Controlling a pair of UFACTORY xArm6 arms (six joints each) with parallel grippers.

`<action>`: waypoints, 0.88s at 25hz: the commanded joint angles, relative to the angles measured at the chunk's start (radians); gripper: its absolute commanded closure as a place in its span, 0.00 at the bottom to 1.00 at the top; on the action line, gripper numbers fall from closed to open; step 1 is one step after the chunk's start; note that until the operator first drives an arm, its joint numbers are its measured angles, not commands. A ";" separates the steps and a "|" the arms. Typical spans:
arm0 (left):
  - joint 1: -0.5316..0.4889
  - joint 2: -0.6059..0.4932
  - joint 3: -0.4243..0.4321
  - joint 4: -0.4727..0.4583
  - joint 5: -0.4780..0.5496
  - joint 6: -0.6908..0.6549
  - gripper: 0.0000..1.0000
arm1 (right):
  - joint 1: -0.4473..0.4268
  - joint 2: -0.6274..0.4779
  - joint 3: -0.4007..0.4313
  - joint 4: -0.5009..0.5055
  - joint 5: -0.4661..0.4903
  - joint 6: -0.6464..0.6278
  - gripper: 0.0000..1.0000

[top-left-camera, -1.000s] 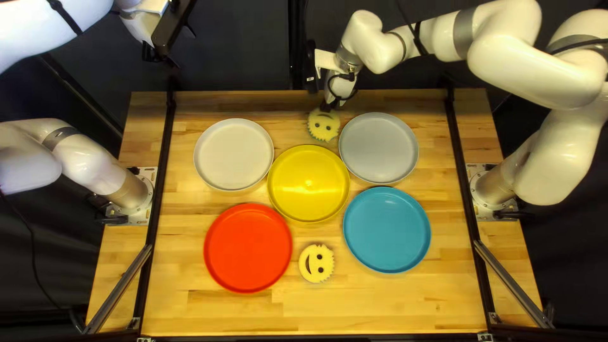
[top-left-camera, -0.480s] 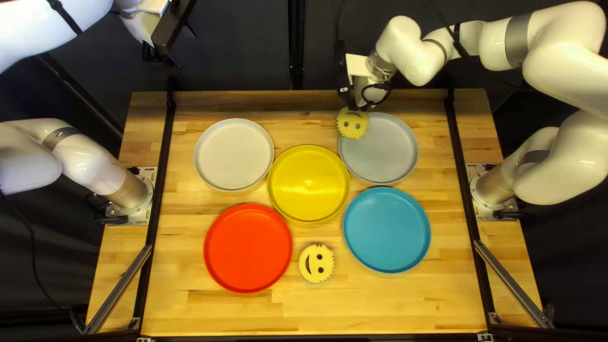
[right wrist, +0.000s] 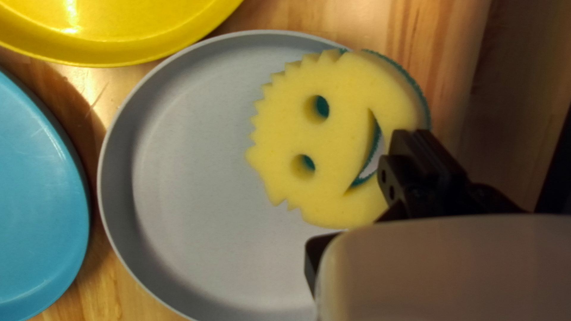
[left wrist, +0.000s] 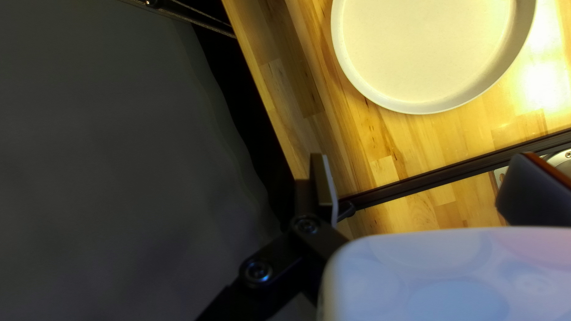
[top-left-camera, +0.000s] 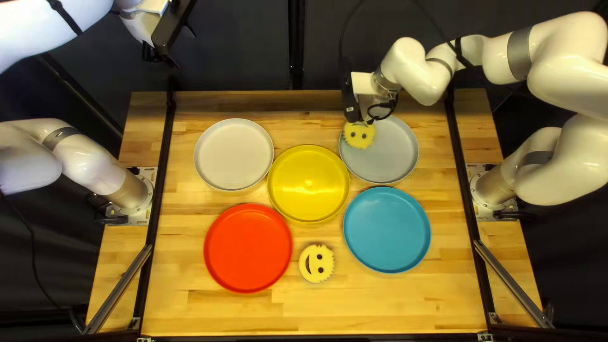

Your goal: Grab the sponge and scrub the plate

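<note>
Spread wide at the left gripper [left wrist: 423, 163], upper left of the top left view. Right of upper centre, have the sponge [right wrist: 339, 137] pinched by its smile side in the right gripper [right wrist: 406, 148]; just brought over the grey plate [top-left-camera: 392, 152], so seemingly near scrubbing. Points serrations toward the view's bottom; being round, shows no clear long axis.

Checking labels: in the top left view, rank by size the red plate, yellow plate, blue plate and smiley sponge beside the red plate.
Red plate and blue plate: too alike to rank
Yellow plate
Smiley sponge
</note>
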 commanded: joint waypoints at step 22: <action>0.000 0.000 0.000 0.000 0.000 0.000 0.00 | -0.107 0.106 -0.101 -0.020 0.028 -0.053 1.00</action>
